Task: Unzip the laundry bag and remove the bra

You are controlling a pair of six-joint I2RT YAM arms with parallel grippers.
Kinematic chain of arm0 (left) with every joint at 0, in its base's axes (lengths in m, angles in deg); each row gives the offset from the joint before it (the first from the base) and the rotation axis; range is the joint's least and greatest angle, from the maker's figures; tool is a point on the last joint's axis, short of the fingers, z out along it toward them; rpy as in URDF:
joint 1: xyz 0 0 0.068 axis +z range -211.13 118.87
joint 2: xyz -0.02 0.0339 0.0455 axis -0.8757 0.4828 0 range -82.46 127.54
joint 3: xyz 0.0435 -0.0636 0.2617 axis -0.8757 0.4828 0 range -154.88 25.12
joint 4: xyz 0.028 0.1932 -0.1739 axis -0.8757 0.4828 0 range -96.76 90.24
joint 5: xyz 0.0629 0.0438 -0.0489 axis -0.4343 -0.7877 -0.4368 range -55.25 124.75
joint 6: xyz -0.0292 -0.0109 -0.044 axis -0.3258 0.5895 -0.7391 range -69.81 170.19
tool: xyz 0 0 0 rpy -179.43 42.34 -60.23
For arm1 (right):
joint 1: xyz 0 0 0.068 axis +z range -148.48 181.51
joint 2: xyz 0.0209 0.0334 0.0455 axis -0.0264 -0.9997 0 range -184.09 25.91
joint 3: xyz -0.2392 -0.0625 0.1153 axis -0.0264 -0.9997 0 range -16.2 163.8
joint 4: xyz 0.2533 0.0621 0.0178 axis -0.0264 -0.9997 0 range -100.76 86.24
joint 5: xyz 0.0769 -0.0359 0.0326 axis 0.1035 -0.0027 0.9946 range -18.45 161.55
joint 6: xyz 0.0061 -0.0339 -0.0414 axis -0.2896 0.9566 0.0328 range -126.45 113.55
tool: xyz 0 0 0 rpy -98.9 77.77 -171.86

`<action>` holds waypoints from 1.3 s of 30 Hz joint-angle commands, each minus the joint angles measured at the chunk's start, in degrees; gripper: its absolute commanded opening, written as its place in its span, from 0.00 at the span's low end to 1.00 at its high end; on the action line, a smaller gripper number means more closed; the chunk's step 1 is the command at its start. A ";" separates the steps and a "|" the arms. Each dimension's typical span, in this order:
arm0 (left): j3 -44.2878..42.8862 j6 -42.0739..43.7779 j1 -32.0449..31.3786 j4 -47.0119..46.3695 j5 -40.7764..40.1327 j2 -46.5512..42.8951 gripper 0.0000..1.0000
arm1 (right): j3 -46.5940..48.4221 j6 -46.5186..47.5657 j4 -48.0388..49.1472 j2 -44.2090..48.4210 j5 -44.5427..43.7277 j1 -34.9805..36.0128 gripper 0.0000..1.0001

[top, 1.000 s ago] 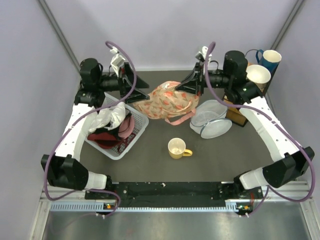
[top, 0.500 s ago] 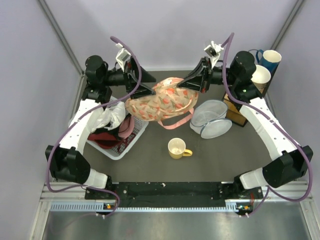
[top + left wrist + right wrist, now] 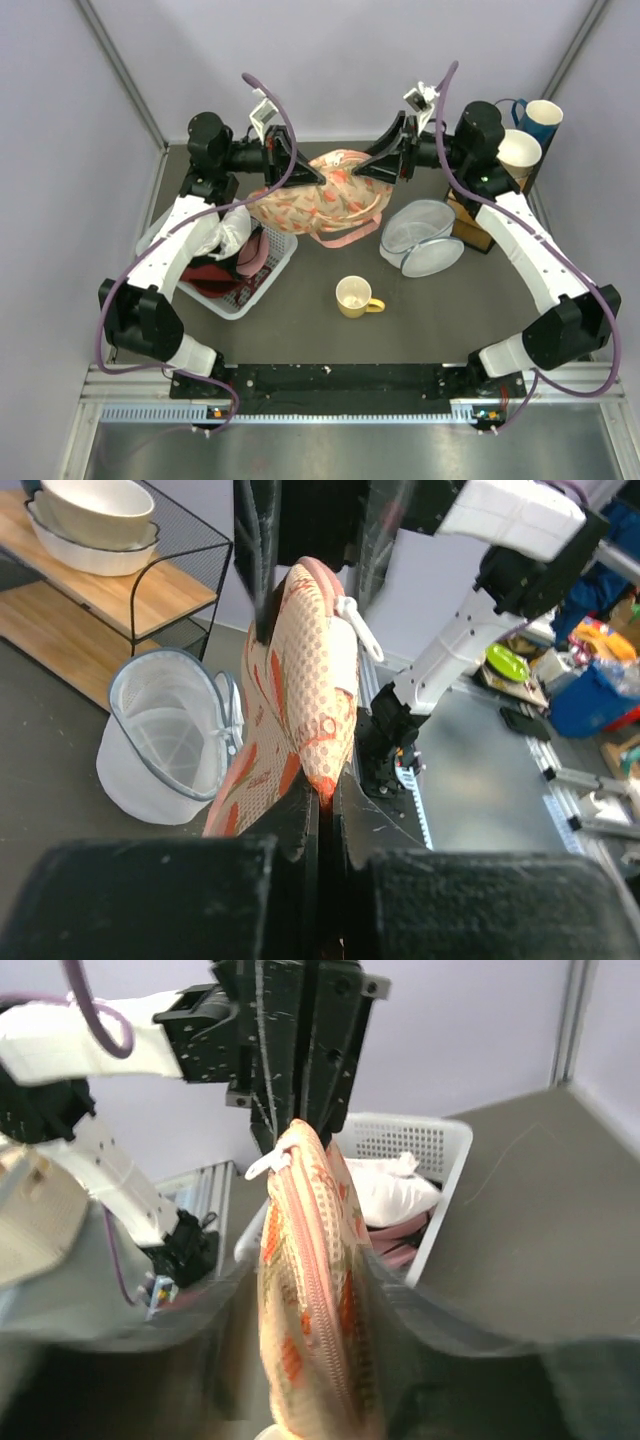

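Note:
The laundry bag (image 3: 325, 200), peach-pink with red prints, hangs above the table at the back centre between both arms. My left gripper (image 3: 300, 178) is shut on its left edge; in the left wrist view the fabric (image 3: 300, 680) is pinched between the jaws (image 3: 327, 790). My right gripper (image 3: 375, 170) stands open around the bag's right end; its blurred jaws (image 3: 310, 1265) flank the bag (image 3: 310, 1300) on either side. The pink zipper runs shut along the bag's edge, with its white pull (image 3: 265, 1165) at the far end. The bra is hidden.
A white basket (image 3: 262, 290) of clothes sits at the left. A yellow mug (image 3: 355, 297) stands at centre front. The round white mesh container (image 3: 420, 240) lies at the right, with bowls, a blue mug and a wooden rack behind it.
My left gripper has shut on the bag's left edge. My right gripper, shut on the bag before, has opened. My left arm moved inward, with the bag bunched between both arms.

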 commanded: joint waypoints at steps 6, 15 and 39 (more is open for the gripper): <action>-5.32 8.92 0.41 17.19 -16.19 -0.50 0.00 | 0.47 16.19 -19.23 9.29 -30.63 2.98 0.89; -4.26 6.19 0.32 17.19 -19.01 0.38 0.00 | 2.23 38.77 -21.35 9.84 -62.75 20.74 0.57; -3.91 6.28 0.23 21.32 -21.30 -0.85 0.00 | 10.31 48.80 -18.27 2.46 -75.51 28.48 0.82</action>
